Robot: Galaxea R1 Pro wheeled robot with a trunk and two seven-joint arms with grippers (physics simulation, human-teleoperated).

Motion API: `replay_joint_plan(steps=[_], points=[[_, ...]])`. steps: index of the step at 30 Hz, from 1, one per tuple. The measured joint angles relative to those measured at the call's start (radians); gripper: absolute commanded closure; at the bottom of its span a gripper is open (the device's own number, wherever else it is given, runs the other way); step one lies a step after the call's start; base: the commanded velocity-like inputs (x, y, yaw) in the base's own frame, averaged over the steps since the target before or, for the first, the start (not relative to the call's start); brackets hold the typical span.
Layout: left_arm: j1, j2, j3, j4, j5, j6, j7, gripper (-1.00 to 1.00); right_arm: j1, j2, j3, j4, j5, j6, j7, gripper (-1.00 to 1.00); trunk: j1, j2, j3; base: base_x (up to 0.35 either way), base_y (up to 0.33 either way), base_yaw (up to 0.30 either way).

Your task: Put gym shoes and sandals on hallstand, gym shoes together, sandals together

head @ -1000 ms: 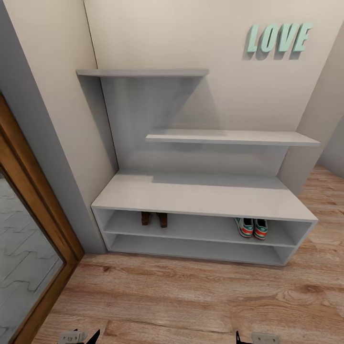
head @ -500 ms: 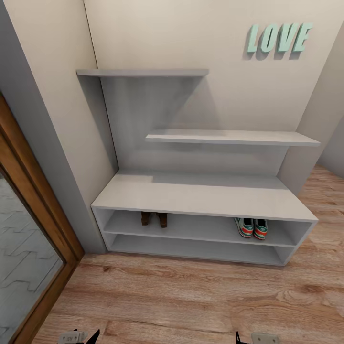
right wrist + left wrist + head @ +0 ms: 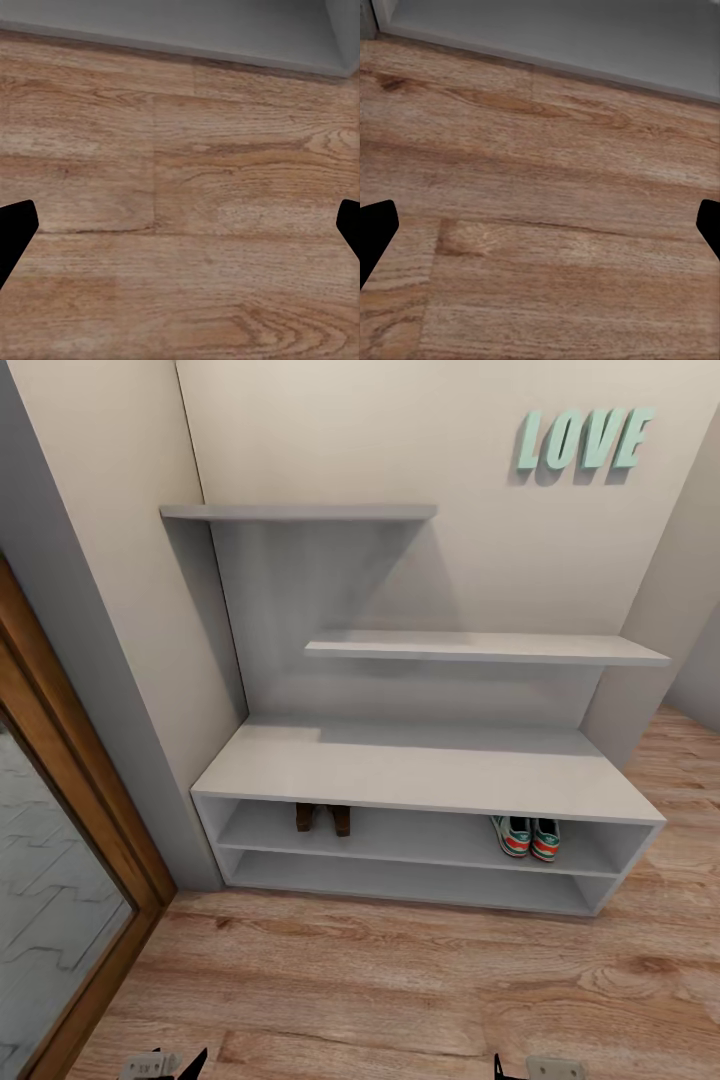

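You face the shoe rack (image 3: 420,770), a wide pale-grey unit against the cream wall (image 3: 330,430), with two stepped upper shelves, a back panel and two long slots under its flat top. The wood-plank floor (image 3: 400,990) runs in front of it, and a wood-framed door (image 3: 60,840) stands at your left. Mint letters reading LOVE (image 3: 583,440) hang on the wall above the right side.

Your arms sit low, with just the tips of the left end effector (image 3: 165,1063) and the right end effector (image 3: 540,1067) at the bottom edge of the head view. In each wrist view the two dark fingers are spread wide apart over bare floor planks, holding and touching nothing.

In the upper slot, the two sandals (image 3: 323,818) stand side by side toward the left, and the two gym shoes (image 3: 527,837) sit side by side toward the right, well apart from the sandals.
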Motion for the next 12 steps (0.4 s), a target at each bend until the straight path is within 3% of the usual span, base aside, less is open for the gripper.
replay_joint_plan(steps=[12], points=[[0.000, 0.001, 0.000, 0.000, 0.002, 0.000, 0.000, -1.00, 0.000, 0.000, 0.000, 0.000, 0.000, 0.000, 0.000, -1.00, 0.000, 0.000, 0.000, 0.000, 0.000, 0.000]])
